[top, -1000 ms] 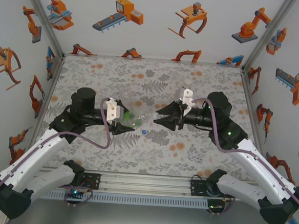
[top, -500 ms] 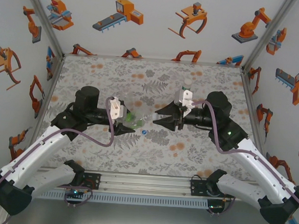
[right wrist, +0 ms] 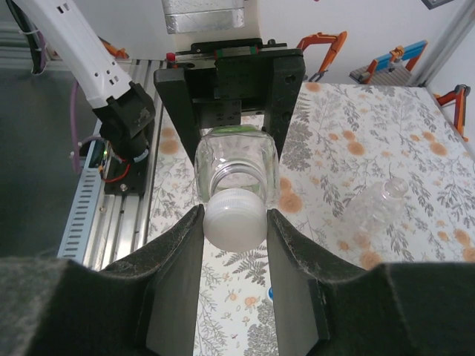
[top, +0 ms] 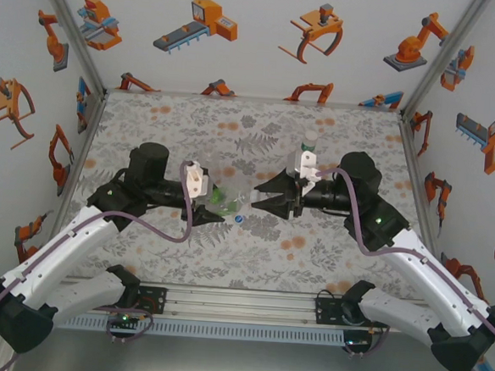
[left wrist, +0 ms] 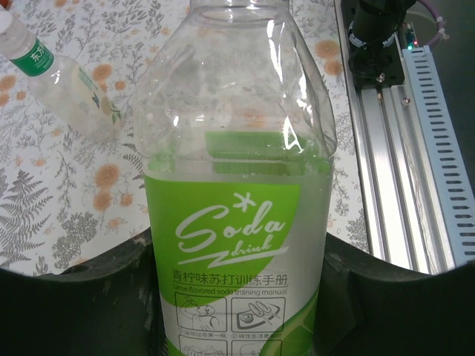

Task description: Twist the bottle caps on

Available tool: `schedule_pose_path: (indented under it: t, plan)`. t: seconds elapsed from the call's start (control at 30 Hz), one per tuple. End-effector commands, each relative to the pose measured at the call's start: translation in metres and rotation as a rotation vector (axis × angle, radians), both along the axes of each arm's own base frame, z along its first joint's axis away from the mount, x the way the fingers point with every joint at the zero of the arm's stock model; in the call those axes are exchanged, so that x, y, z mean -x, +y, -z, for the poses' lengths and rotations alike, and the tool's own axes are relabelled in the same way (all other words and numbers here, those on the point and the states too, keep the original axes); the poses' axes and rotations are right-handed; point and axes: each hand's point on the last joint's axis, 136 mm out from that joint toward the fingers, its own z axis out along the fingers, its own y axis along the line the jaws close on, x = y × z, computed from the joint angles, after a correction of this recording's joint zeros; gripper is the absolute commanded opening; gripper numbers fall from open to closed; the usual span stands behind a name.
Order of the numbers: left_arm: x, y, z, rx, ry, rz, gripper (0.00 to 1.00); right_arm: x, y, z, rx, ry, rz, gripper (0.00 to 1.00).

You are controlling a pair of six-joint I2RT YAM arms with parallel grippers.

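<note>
Bottle: the soda bottle (left wrist: 237,222) has a green-and-white label, clear walls and an open neck. It sits at the centre of the left wrist view and just left of centre in the top view, lifted off the floral table (top: 311,249).
Cap: the white cap (right wrist: 235,216) is at the centre of the right wrist view, directly in front of the bottle's mouth. Whether it touches the mouth cannot be told.
Left pincer: the left gripper (left wrist: 237,297) is clenched around the labelled lower body of the bottle.
Right pincer: the right gripper (right wrist: 235,226) pinches the cap by its rim, one finger on each side.
Handling, as judged: the bottle looks empty, so it is light, thin-walled and easily dented, with a slick label. The lower-body hold suits it, well clear of the threads. The cap is small and stiff, and could tilt if pressed on off-axis.
Arm pose: both forearms reach inward well above the table and the wrists face each other, so the bottle's neck points at the cap.
Others: a blue cap (top: 239,220) lies loose below the meeting point. A green-banded bottle (left wrist: 44,70) is behind the right gripper, and a clear bottle (right wrist: 375,208) behind the left gripper.
</note>
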Motion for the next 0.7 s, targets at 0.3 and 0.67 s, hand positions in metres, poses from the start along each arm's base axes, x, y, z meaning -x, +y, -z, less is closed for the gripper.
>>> schedule_pose_path:
  t: [0.3,0.67]
  plan:
    - [0.010,-0.004,-0.005,-0.020,-0.001,0.066,0.00,0.012,0.002,-0.017,0.015,-0.076,-0.063,0.08]
    - [0.014,-0.005,-0.005,-0.020,0.003,0.082,0.00,0.018,0.004,-0.006,0.095,-0.066,-0.117,0.07]
